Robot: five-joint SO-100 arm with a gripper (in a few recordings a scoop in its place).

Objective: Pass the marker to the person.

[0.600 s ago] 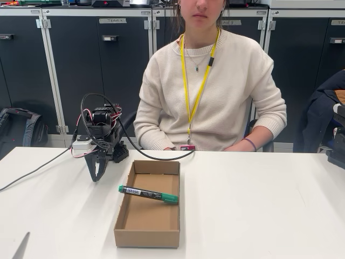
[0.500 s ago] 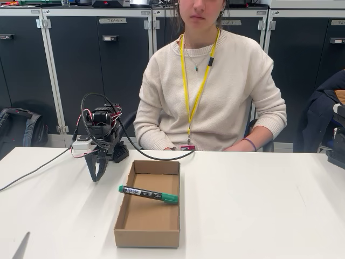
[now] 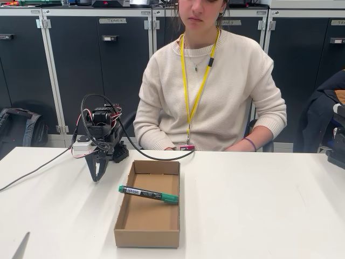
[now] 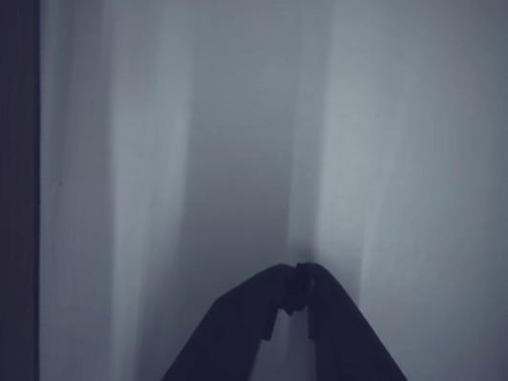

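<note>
The marker point(image 3: 149, 194), black with green cap and green end and a white label, lies across the open cardboard box point(image 3: 170, 234), resting on its two side walls. The person point(image 3: 210, 91) in a cream sweater with a yellow lanyard sits behind the table, forearms at its far edge. My black arm is folded at the back left of the table, and its gripper point(image 3: 96, 177) points down at the tabletop, left of the box and apart from the marker. In the wrist view the gripper point(image 4: 304, 274) is shut with its tips meeting, nothing between them, close over the white surface.
Black cables point(image 3: 156, 157) run from the arm across the table behind the box and off to the left. Dark cabinets point(image 3: 97, 70) stand behind the person. A dark object point(image 3: 338, 145) sits at the table's right edge. White tabletop point(image 3: 259, 210) extends to the right of the box.
</note>
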